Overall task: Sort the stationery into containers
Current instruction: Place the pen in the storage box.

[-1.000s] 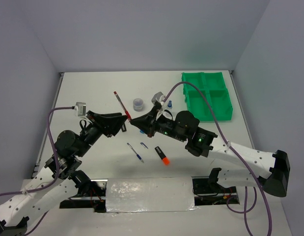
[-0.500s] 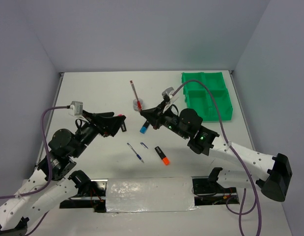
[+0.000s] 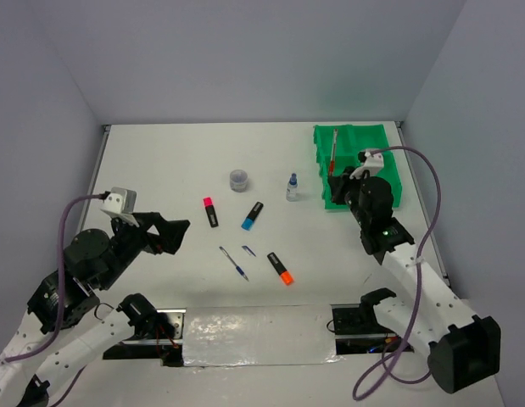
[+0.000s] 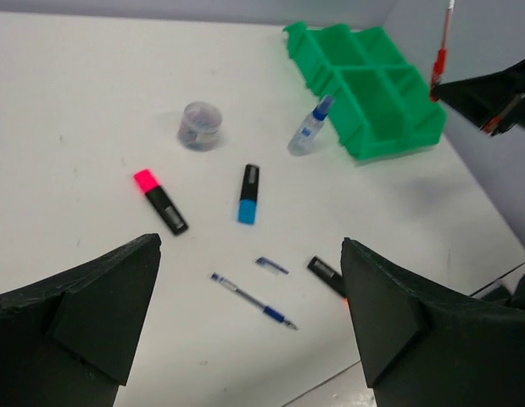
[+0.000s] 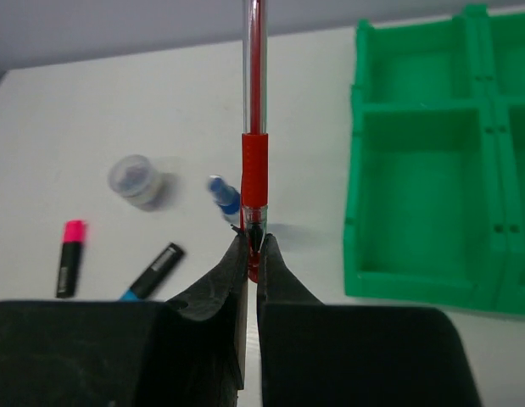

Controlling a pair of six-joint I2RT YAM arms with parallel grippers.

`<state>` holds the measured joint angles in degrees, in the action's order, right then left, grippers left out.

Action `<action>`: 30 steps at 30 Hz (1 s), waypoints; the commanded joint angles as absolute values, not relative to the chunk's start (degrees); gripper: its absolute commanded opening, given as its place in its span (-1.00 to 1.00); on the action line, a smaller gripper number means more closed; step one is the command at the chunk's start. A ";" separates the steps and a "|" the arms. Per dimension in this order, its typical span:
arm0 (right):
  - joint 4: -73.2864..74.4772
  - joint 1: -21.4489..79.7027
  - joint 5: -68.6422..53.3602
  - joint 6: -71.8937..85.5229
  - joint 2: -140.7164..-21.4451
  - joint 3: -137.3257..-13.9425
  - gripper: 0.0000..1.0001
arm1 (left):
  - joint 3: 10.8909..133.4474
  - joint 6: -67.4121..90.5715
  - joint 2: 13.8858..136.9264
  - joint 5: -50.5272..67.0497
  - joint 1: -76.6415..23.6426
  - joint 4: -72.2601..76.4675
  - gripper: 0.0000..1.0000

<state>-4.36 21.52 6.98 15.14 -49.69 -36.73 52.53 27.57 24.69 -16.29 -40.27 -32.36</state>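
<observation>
Right wrist view was filled by the red pen (image 5: 254, 161), a slim clear barrel with a red grip. It was pinched upright at its lower end by the clenched right hand (image 5: 252, 246), raised near the glossy green tray (image 5: 355, 170). Being smooth and round, it would best be lowered flat into one square compartment before release. The left hand (image 4: 249, 246) was spread wide, empty, over the white worktop (image 4: 75, 102).

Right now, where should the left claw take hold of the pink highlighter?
Probably come straight down with the left claw, closing across the black barrel of the pink highlighter at its middle. It lies flat with bare table along both long sides.
</observation>
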 commanded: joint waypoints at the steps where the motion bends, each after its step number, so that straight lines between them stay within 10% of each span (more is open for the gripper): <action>1: 1.04 13.31 2.13 16.08 -52.38 -38.14 -1.00 | 50.81 23.99 22.42 -18.90 -40.43 -36.39 0.99; 30: -2.19 2.20 -3.34 25.66 -87.45 -50.63 -0.88 | 47.99 23.03 19.25 -14.94 -40.43 -33.84 0.99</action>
